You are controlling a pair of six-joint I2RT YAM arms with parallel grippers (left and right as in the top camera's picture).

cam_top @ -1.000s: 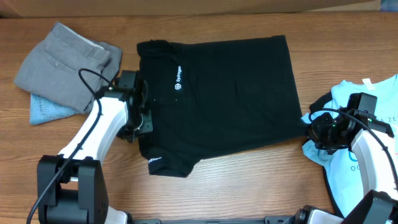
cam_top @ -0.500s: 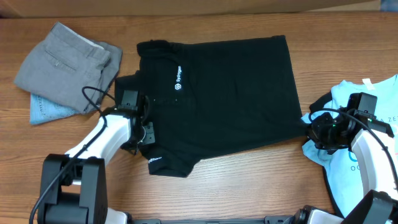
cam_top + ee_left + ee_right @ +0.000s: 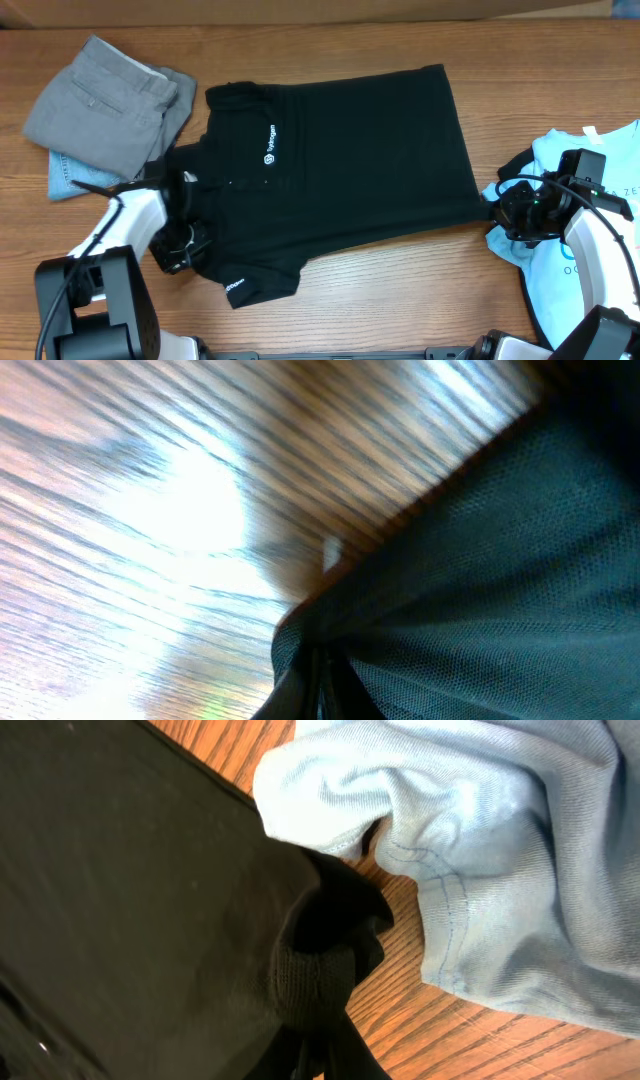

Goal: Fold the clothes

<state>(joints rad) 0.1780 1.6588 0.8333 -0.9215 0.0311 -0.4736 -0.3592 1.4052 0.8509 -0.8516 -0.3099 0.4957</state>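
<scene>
Clamped on black short-sleeved fabric T-shirt (image 3: 360, 160): left gripper (image 3: 188, 245), right gripper (image 3: 497, 205). White chest lettering (image 3: 269, 142) too small to read.

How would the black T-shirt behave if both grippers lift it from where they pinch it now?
Probably floppy: the T-shirt puckers into folds where the right gripper pinches its edge, so the middle would likely sag. Likely light, since it lies thin and flat on the table. The left gripper holds only an edge, so the cloth may slip.

Overhead looks down; both wrist views sit close against the T-shirt (image 3: 350, 160).
</scene>
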